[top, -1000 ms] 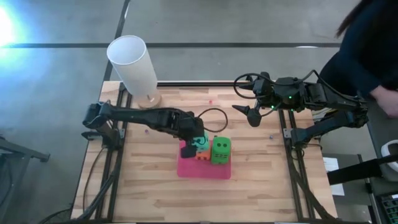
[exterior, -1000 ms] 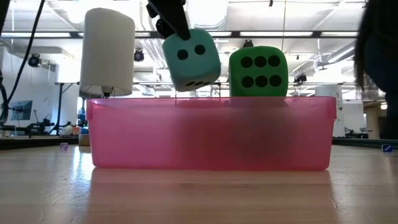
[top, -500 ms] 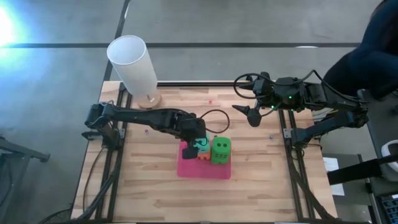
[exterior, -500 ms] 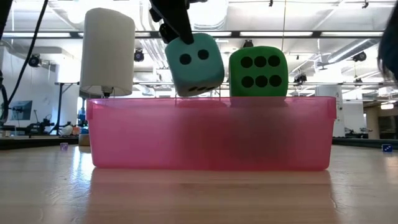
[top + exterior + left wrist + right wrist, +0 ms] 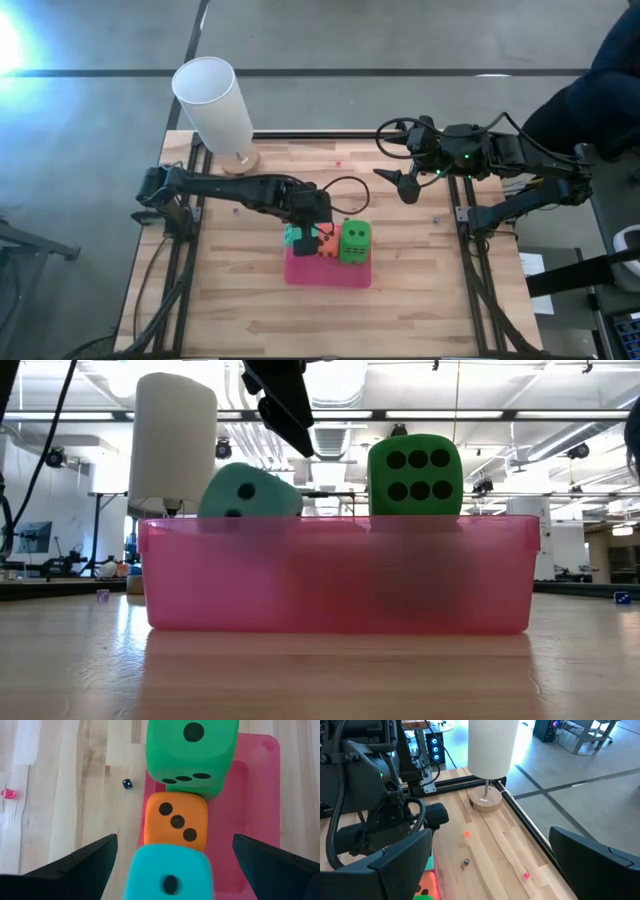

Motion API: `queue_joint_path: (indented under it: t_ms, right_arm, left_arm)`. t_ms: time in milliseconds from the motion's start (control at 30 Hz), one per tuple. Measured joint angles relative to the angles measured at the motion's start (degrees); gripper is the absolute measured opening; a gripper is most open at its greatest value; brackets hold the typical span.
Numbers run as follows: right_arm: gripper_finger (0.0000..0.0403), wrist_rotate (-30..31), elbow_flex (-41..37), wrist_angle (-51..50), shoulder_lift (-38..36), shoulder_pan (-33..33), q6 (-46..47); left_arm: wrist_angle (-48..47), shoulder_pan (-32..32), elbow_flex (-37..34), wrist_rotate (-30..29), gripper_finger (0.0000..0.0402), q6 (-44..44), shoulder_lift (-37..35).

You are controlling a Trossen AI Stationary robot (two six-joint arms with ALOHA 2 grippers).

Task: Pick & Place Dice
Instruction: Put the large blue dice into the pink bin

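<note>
The soft teal foam die (image 5: 167,872) lies in the pink plastic tray (image 5: 300,270) beside the orange die (image 5: 175,822), below the spread left claw (image 5: 305,222). It looks light and squashy: pinch opposite flat faces.

We can read no words, labels, brand names or printed numerals anywhere. The only markings we see are pips on the dice, dark on the big ones: one on the teal die (image 5: 169,873), three on the orange die (image 5: 175,821), six on a green die (image 5: 415,476).
</note>
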Motion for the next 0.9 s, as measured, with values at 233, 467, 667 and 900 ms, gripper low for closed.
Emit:
queue_joint_path:
  t_ms: [233,467,667,900]
  right_arm:
    - [0.04,0.0,0.0,0.0,0.0,0.0,0.1]
    - [0.04,0.0,0.0,0.0,0.0,0.0,0.0]
    - [0.04,0.0,0.0,0.0,0.0,0.0,0.0]
    - [0.04,0.0,0.0,0.0,0.0,0.0,0.0]
  left_arm:
    - [-1.1,0.0,0.0,0.0,0.0399,0.0,0.0]
    - [-9.8,0.4,0.9,-1.7,0.0398,-0.7,-0.4]
    - [-17.5,0.4,0.5,-2.4,0.0399,-3.8,-0.4]
    - [-22.5,0.4,0.5,-3.8,0.0398,-5.6,-0.5]
